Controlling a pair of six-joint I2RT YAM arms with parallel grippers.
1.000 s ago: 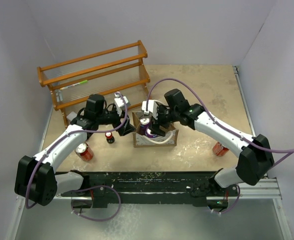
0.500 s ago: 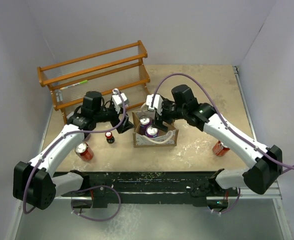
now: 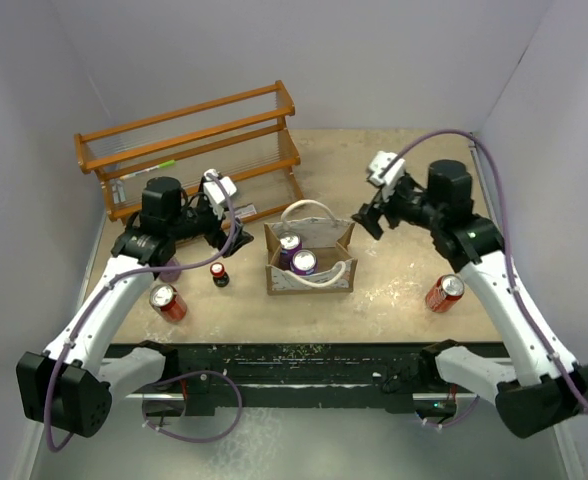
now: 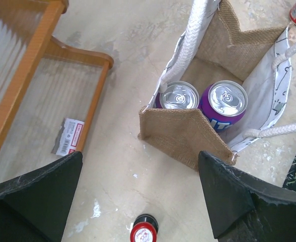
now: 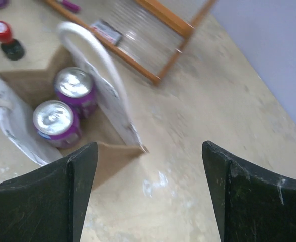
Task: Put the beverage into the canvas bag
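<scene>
The canvas bag [image 3: 309,275] stands open at mid-table, tan with white rope handles [image 3: 312,208]. Two purple beverage cans [image 3: 290,245] [image 3: 303,263] stand upright inside it, also seen from the left wrist [image 4: 179,96] [image 4: 224,101] and the right wrist [image 5: 73,83] [image 5: 53,118]. My left gripper [image 3: 224,232] hovers open to the left of the bag [image 4: 183,133], holding nothing [image 4: 140,156]. My right gripper [image 3: 366,220] hangs open, raised to the bag's right, beyond its corner [image 5: 113,156], with only bare table between its fingers [image 5: 149,146].
A red can [image 3: 167,302] lies front left and another [image 3: 444,293] front right. A small dark bottle with a red cap [image 3: 219,275] [image 4: 144,231] stands left of the bag. A wooden rack [image 3: 194,150] fills the back left, with a label [image 4: 67,137] by its foot.
My right gripper has pulled up and away to the right, out of the bag, leaving the purple cans inside. My left gripper has backed off leftward from the bag's edge and opened wider.
</scene>
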